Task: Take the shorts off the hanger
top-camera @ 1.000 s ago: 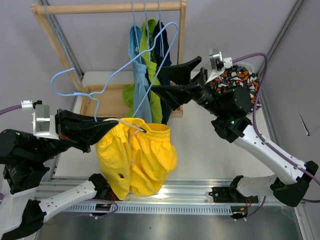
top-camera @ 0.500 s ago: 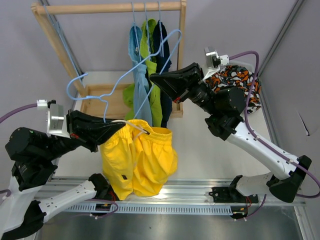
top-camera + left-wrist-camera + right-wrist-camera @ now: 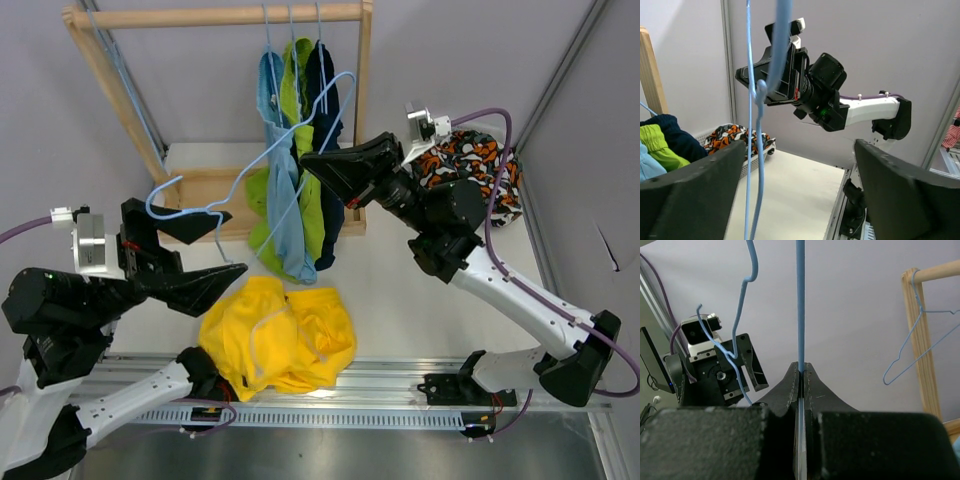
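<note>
The yellow shorts (image 3: 280,335) lie crumpled on the table near its front edge, free of the hanger. The thin blue hanger (image 3: 232,183) hangs in the air above them with no garment on it. My right gripper (image 3: 306,158) is shut on its wire (image 3: 800,305), which runs up from between the closed jaws (image 3: 801,366). My left gripper (image 3: 222,250) stands open beside the hook end and holds nothing. In the left wrist view the wire (image 3: 759,130) shows in the gap between the fingers.
Light blue (image 3: 283,190), lime green (image 3: 300,110) and navy shorts (image 3: 325,100) hang on the wooden rack (image 3: 210,16). Patterned shorts (image 3: 470,160) fill a basket at the right. Another blue hanger (image 3: 920,347) hangs on the rack's rod.
My right gripper closed on the hanger's wire. My left gripper opened and let go of the yellow shorts, which dropped off the hanger onto the table.
</note>
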Controlling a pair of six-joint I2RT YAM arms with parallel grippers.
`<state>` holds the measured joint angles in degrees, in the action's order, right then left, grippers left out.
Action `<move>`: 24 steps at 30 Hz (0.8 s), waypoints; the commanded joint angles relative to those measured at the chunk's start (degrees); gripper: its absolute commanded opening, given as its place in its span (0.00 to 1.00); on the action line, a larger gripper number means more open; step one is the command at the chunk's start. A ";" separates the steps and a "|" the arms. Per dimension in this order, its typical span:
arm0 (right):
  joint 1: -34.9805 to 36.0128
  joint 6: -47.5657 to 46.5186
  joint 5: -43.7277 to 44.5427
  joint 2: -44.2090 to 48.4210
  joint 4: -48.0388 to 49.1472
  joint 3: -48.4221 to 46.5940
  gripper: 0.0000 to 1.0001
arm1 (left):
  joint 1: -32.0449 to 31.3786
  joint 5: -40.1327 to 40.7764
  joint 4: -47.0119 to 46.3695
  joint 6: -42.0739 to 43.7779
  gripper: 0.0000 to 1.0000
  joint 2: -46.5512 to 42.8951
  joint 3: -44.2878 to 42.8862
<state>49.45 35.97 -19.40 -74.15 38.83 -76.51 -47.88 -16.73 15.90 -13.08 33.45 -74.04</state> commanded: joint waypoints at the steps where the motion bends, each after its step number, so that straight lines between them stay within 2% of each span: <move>1: -0.49 -0.02 1.38 2.87 3.80 0.04 0.00 | -0.29 0.12 -2.46 -0.36 0.90 0.47 0.21; 2: -0.50 0.07 1.55 3.13 3.97 0.31 0.00 | -0.29 -0.23 -2.19 -0.45 0.87 0.91 0.13; 6: -0.58 0.25 1.56 3.57 3.89 0.84 0.00 | -0.29 -1.02 -2.45 -0.37 0.86 2.14 0.82; 7: -0.67 0.25 1.47 3.66 3.80 1.01 0.00 | -0.29 -0.41 -2.80 -0.19 0.81 2.32 1.26; 10: -1.11 0.51 1.73 4.36 3.89 1.80 0.00 | -0.29 1.25 -3.33 0.33 0.57 2.76 1.88; 12: -1.20 1.12 1.73 4.89 4.24 2.41 0.00 | -0.29 1.52 -3.77 0.69 0.48 3.81 1.97; 14: -1.20 1.47 1.65 5.33 4.67 2.86 0.00 | -0.29 1.61 -4.12 1.13 0.28 4.86 2.15; 15: -1.20 2.00 1.73 5.68 5.03 3.29 0.00 | -0.29 2.05 -4.04 1.22 0.11 5.91 1.88; 16: -1.29 2.26 1.82 5.86 5.20 4.25 0.00 | -0.29 3.01 -3.69 0.96 0.00 6.44 1.45; 21: -1.37 3.15 1.91 6.74 5.30 6.02 0.01 | -0.29 6.70 -2.64 1.21 0.00 7.15 0.57; 23: -1.29 2.97 2.34 7.26 4.16 6.46 0.28 | -0.29 9.07 2.36 3.32 0.00 7.24 -3.20; 24: -1.37 2.88 2.78 7.53 3.98 6.72 0.68 | -0.29 12.30 6.30 4.11 0.00 7.24 -6.61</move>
<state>47.62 39.42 -16.78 -68.16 41.01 -70.26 -47.90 -10.61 16.73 -11.33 40.07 -74.28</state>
